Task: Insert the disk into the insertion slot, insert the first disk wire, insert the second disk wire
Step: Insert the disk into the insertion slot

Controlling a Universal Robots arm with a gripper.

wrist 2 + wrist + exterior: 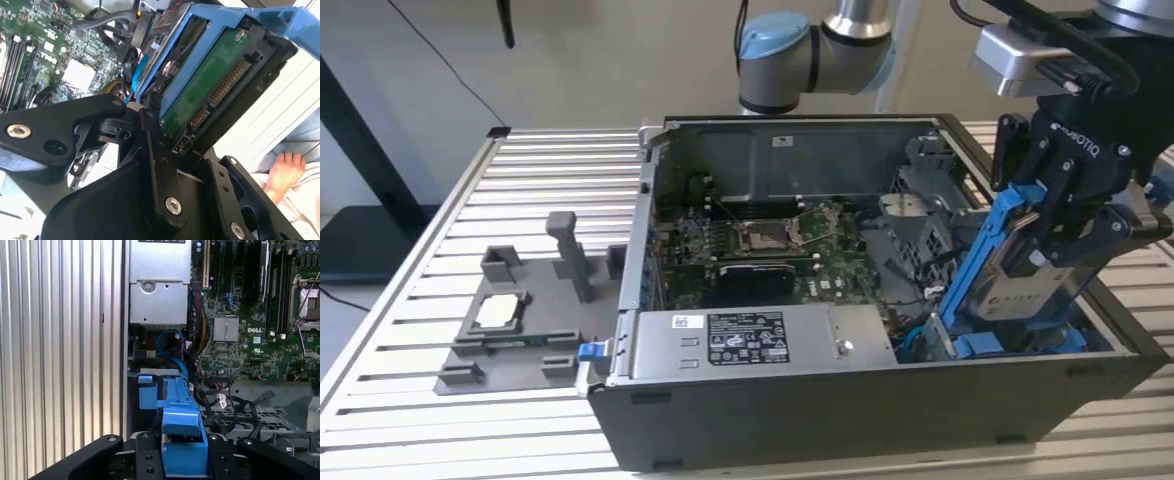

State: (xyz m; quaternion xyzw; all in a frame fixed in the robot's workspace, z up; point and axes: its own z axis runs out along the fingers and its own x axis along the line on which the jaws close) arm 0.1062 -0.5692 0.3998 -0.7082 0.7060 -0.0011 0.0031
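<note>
At the exterior view's right-hand end of the open computer case [881, 400], the disk [1021, 285] stands steeply on end in its blue carrier. Its long axis leans from a low end down inside the case up toward the exterior view's right. That tilt is what you need to watch: the low end points into the corner where the insertion slot [927, 238] sits. This grey metal cage lies just beside and below the disk, toward the exterior view's left. From these pictures you cannot tell whether the low end has entered a bay. In the second wrist view the disk [210, 95] turns its green board and connector edge outward, with the connectors at the end nearest the fingers [150, 150]. The gripper [1061, 235] is clenched on the carrier from above, one finger on each flat side, and in the first wrist view the blue frame [182, 440] runs straight out between them. Farther out are the motherboard [761, 240], the grey power supply box [747, 340], the slatted table [547, 170], and a person's hand [285, 170] resting well clear.
</note>
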